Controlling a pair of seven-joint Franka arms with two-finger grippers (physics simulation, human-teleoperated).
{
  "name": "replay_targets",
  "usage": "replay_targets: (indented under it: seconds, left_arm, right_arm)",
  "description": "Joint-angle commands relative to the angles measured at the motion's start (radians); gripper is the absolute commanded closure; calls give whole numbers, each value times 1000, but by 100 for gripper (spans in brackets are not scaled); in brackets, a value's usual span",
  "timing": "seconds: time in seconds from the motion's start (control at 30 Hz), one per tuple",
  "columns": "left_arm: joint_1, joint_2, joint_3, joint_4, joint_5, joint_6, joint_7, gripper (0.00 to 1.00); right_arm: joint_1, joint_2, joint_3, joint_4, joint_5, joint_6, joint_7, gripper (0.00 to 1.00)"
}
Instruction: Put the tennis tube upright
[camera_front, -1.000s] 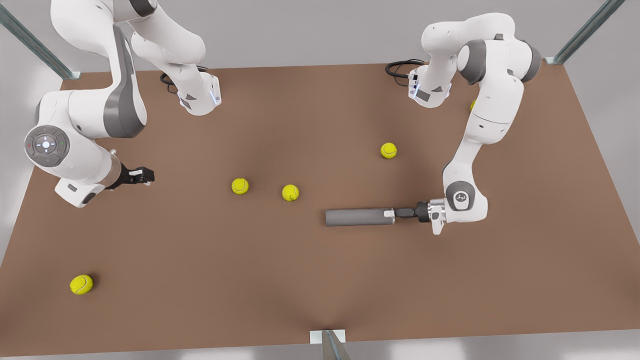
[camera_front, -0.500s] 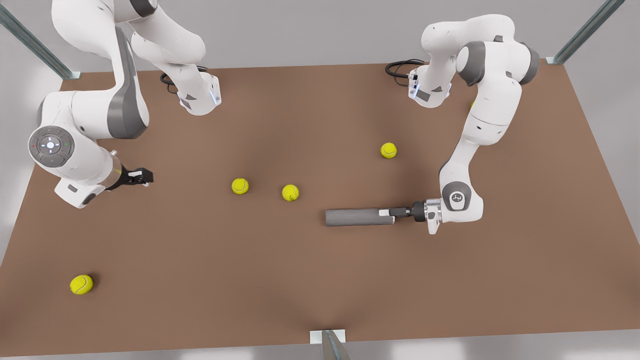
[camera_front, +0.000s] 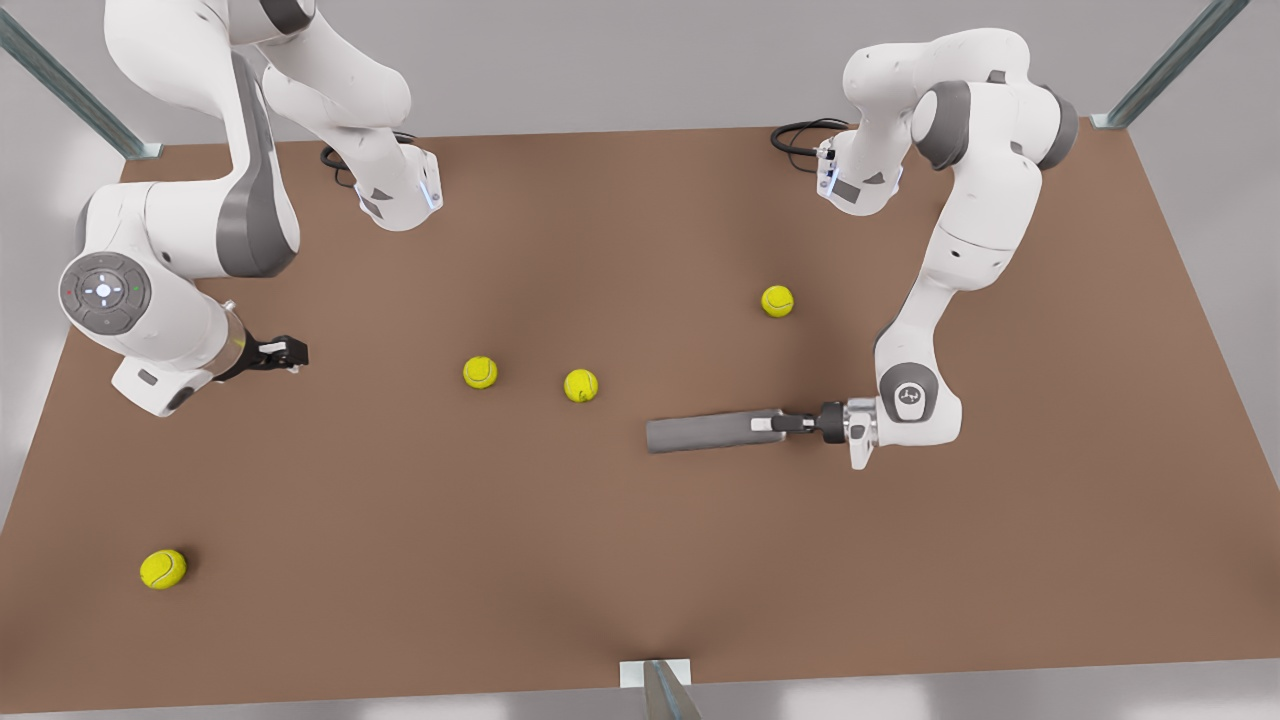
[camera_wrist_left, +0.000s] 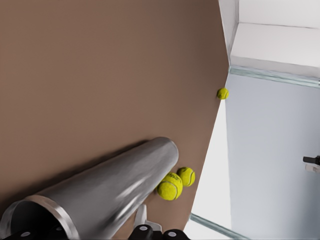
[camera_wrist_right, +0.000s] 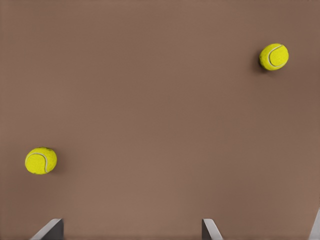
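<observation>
The tennis tube (camera_front: 705, 431) is a dull-grey cylinder lying on the brown table (camera_front: 640, 560), right of centre in the front view, with its right end raised a little. My left gripper (camera_front: 771, 424) is shut on that end, at the lighter rim. In the left wrist view the tube (camera_wrist_left: 110, 195) runs away from the camera, its open rim (camera_wrist_left: 47, 212) nearest. My right gripper (camera_front: 290, 352) waits at the front view's left, well above the table and far from the tube. Its fingers (camera_wrist_right: 210, 229) stand apart with nothing between them.
Two tennis balls (camera_front: 480, 372) (camera_front: 580, 385) lie left of the tube's far end, and one of them shows in the right wrist view (camera_wrist_right: 41, 160) (camera_wrist_right: 274, 56). Another ball (camera_front: 777, 300) lies behind the tube, one more (camera_front: 162, 568) near the front left corner. Both arm bases stand at the back edge.
The left gripper has shifted slightly toward the front view's left with the tube's rim end, which has risen, so the tube now slants. The right arm has barely moved.
</observation>
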Motion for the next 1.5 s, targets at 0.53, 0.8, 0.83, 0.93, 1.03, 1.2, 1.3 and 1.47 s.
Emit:
replay_targets:
  seconds: [0.53, 0.8, 0.83, 0.93, 1.03, 1.2, 1.3, 1.47]
  left_arm:
    - [3, -15, -5, 12, 16, -31, -22, 61]
    - [6, -22, -17, 26, 46, -57, -55, 73]
    - [6, -23, -17, 26, 48, -58, -55, 74]
    - [6, -23, -17, 26, 48, -66, -57, 76]
    - [8, -23, -17, 48, 77, -83, -92, 78]
    - [12, -26, -14, 52, 106, -97, -117, 79]
    - [12, -41, -11, 57, 120, -106, -124, 79]
    - [22, -72, 3, 58, 192, -126, -177, 79]
  right_arm:
    - [5, 3, 0, -2, -2, -2, 1, 0]
    - [28, 11, 0, 0, -3, 0, 3, 0]
    - [30, 12, 0, 0, -3, 0, 3, 0]
    - [28, 14, 0, 0, -3, -2, 3, 0]
    - [30, 14, 0, 0, -5, 0, 3, 0]
    - [30, 14, 0, 2, -6, 0, 3, 0]
    - [30, 14, 0, 2, -6, 2, 3, 0]
    - [28, 14, 0, 2, -6, 2, 3, 0]
